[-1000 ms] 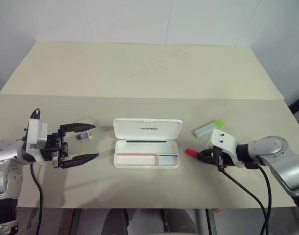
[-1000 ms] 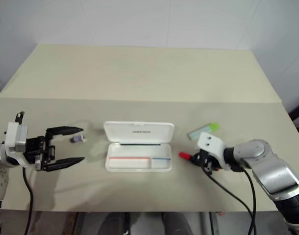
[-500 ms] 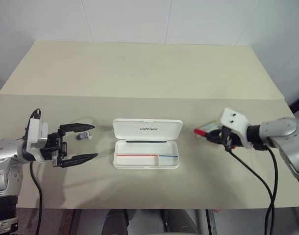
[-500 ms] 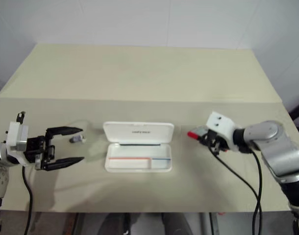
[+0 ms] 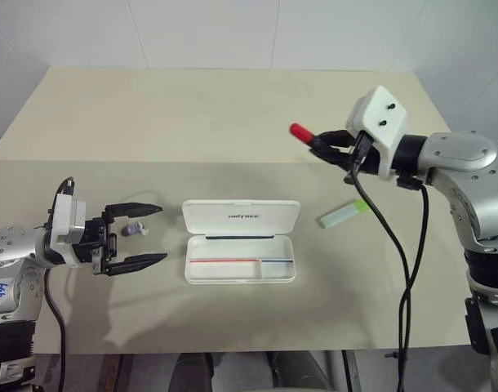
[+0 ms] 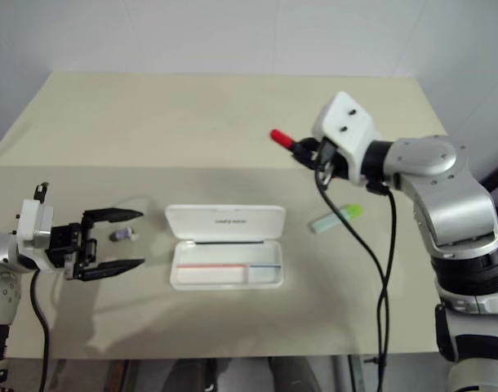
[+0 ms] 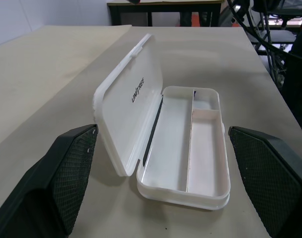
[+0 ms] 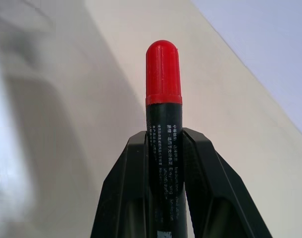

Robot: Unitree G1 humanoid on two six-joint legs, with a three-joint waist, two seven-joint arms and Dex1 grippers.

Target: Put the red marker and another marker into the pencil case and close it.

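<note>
High above the beige bench (image 5: 233, 122), on its right side, the right gripper (image 5: 324, 147) holds the red marker (image 5: 308, 135) in the air, red cap end leading and aimed toward the left. From the right wrist view the two black fingers (image 8: 133, 188) are pinched tight on the marker's black barrel, one on each side, with the red cap poking well clear of their tips.

Down on the bench, the pencil case (image 5: 241, 253) lies open near the front edge, roughly in the middle. Its lid stands back, small black lettering showing on the inner face, and a thin red and blue stripe runs along the tray. The left wrist view looks straight into that tray: white, split by a divider into compartments, nothing in it.

To the right of the case, apart from it, the pale green marker (image 5: 344, 215) lies flat on the bench, its bright green cap pointing away toward the right. It sits below the raised right gripper, untouched.

Over on the left, the left gripper (image 5: 151, 234) hovers low, pointing across toward the case, its fingers (image 5: 135, 264) spread wide with nothing between them. Just beside the far finger, a small purple-and-white object (image 5: 135, 229) rests on the bench; what it is cannot be told.
</note>
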